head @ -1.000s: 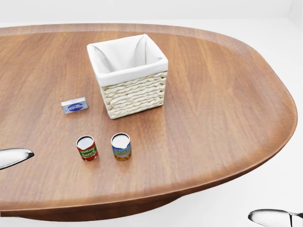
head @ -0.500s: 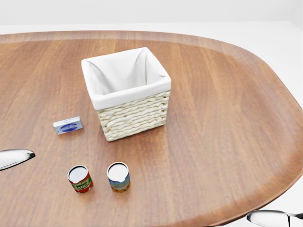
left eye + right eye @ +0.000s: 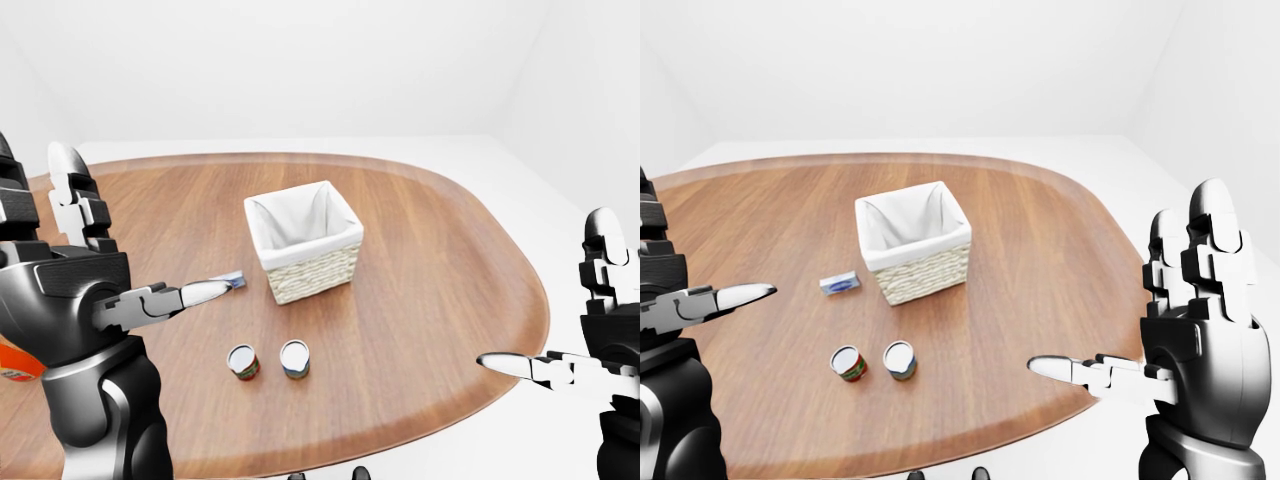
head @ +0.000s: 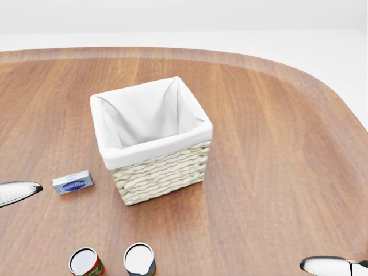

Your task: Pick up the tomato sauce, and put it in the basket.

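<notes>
Your tomato sauce (image 3: 848,363), the red can, stands on the table (image 3: 1040,260) just left of a blue-labelled can (image 3: 899,360), nearer than the basket (image 3: 912,243). Open wood surrounds both. Left robot hand (image 3: 150,300) and right robot hand (image 3: 1110,375) open, empty, well apart.

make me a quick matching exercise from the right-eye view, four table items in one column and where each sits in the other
Things:
1. basket
2. red-label can
3. blue-label can
4. small blue box

Places:
A. just left of the basket
B. lower left of the pair of cans
C. middle of the table, white liner
D. right of the other can

Pairs: 1-C, 2-B, 3-D, 4-A
</notes>
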### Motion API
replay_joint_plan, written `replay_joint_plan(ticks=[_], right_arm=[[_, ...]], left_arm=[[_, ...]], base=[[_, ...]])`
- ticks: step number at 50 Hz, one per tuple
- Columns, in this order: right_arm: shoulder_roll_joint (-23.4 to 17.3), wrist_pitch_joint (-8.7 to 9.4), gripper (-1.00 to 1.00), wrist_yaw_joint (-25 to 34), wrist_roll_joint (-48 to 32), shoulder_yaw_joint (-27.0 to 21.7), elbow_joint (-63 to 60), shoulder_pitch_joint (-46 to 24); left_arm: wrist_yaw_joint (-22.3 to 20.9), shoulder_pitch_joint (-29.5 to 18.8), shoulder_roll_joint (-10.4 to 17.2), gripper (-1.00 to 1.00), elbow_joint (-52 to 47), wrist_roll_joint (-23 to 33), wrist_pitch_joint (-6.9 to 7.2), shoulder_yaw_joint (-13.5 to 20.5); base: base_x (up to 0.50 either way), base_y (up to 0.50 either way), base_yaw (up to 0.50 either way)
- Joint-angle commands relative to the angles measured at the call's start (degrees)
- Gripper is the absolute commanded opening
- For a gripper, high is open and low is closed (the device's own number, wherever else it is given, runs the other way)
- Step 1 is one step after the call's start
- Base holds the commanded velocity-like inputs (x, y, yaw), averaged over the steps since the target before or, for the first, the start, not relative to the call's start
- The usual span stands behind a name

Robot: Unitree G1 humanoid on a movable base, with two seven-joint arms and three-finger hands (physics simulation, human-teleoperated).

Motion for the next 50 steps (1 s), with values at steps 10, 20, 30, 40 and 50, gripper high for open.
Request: replay_joint_plan(ticks=[10, 20, 30, 40, 50], right_arm=[[-1.1, -1.45, 1.00, -1.2, 1.2, -1.3, 0.0, -0.3], [0.9, -1.08, 1.00, 0.1, 0.4, -1.5, 0.0, -0.7], [0.3, -2.79, 1.00, -0.7, 0.0, -0.9, 0.0, 0.8], [0.6, -3.23, 1.00, -0.6, -0.6, -0.3, 0.0, 1.4], [0.2, -3.33, 1.00, -1.0, -0.5, -0.1, 0.0, 1.5]], left_arm=[[-0.1, -0.1, 0.1, 1.00, 0.8, 0.0, 0.00, -0.1], [0.1, -3.5, 3.4, 1.00, -1.9, -2.3, 0.00, 1.8], [-12.3, -2.0, 7.6, 1.00, 17.2, 25.8, 0.00, -5.0], [-22.7, 6.1, 5.1, 1.00, 26.6, 48.6, -0.04, -8.2], [-27.8, 11.7, 3.3, 1.00, 29.2, 59.0, -6.43, -7.3]], base=[[0.15, 0.00, 0.00], [0.00, 0.00, 0.00], [0.00, 0.00, 0.00], [0.00, 0.00, 0.00], [0.00, 0.00, 0.00]])
